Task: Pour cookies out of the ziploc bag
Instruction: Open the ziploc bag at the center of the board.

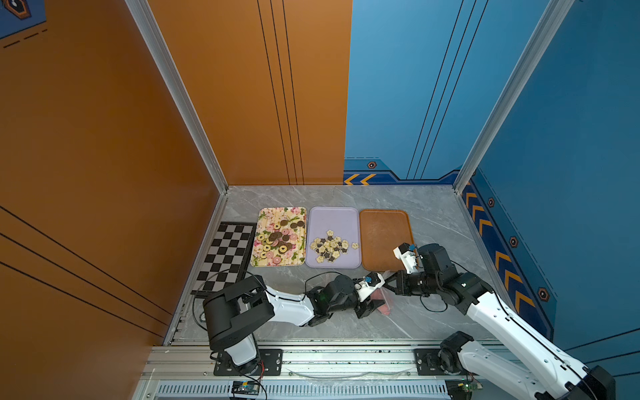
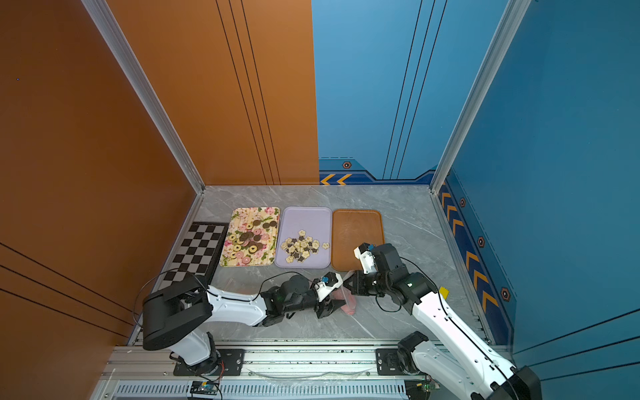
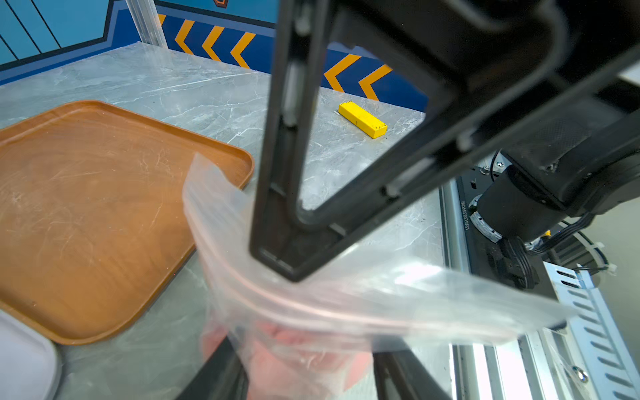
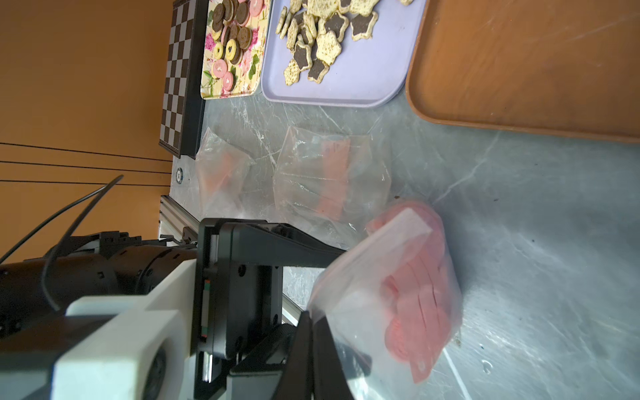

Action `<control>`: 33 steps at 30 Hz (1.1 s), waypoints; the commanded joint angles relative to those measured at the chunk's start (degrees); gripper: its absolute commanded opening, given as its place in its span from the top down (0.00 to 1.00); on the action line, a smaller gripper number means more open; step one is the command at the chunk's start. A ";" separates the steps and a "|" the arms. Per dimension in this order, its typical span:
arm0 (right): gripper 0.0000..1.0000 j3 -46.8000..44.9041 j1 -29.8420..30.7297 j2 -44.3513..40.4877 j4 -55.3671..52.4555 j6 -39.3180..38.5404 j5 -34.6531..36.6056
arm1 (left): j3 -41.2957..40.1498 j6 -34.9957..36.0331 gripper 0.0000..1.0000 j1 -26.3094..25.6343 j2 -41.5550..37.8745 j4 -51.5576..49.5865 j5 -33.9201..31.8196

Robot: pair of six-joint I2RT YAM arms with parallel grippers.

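The bag (image 1: 383, 304) hangs between the two arms, right of centre over the table (image 1: 329, 322), just on the near side of the brown tray (image 1: 384, 225). The right gripper (image 3: 277, 263) is clamped on the bag's zip rim, its fingers meeting on the film. The left gripper (image 3: 311, 375) has its jaws apart on either side of the filled end. Whether they press the film I cannot tell.

As I judge it, the step in hand is taking a second hold at the bag's bottom, so it can be upended over the brown tray. To do it well, the left jaws should pinch the film at the bottom seam or a corner, below the cookies (image 4: 422, 311). Pinching across the discs could crack or trap them. The right grip should hold one lip only, so the mouth is left agape. In the left wrist view the rim bows in a loop, which suggests it is open, though clear film makes that hard to be sure of. When tipping, the mouth should sit low over the tray, so the discs slide rather than drop.

In both top views the bag's long axis runs far to near, tilted. The mouth is the far, higher end and points at the tray's near edge. The filled bottom is the near, lower end, with pink discs fanned and overlapping inside. Whether it touches the table I cannot tell
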 commanded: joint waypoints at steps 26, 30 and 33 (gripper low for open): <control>0.65 3.04 0.33 -5.51 -10.18 -5.46 13.25 | -2.38 -1.73 0.97 0.60 -3.05 0.82 -0.87; 0.60 1.66 0.44 -6.36 -10.47 -4.69 11.62 | -2.00 -2.05 1.00 0.79 -2.70 0.82 -0.34; 0.58 0.26 0.60 -6.19 -13.14 -4.89 15.63 | -2.53 -2.84 1.00 1.08 -3.60 0.91 0.02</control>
